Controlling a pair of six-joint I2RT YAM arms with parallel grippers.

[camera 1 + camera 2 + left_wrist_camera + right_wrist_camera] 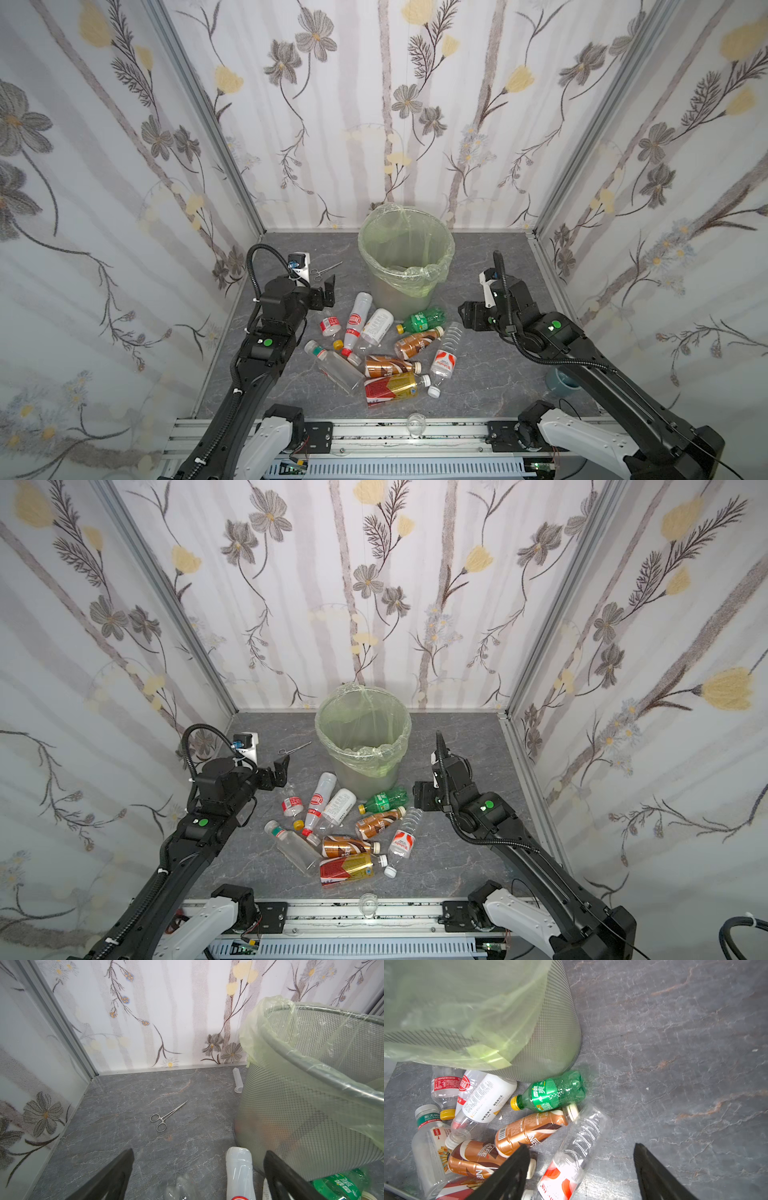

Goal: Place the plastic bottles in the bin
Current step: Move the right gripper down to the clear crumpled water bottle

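Right wrist view: right pincer (581,1146) has its fingers apart, with nothing clamped. It hangs above the right edge of the heap. Directly beneath the gap lies a clear ribbed bottle (560,1180) with a red-white label, flat on the grey worktop (675,1064). Just beyond it are a coffee-coloured bottle (529,1128) and a green bottle (556,1093); the green one touches the foot of the bin (554,1043).

Left wrist view: left pincer (199,1151) is spread wide and empty, at the left far side of the heap, close beside the bin. Steel forceps (164,1119) lie apart on the far left.

In both top views the plastic bottles (386,353) lie in a near-centre pile, the bin upright behind them. Bin contents not legible.

Judgement: between picks, most bottles not yet binned. The next move calls for descending on the clear bottle, closing across its body, then lifting well over the tall rim before release.
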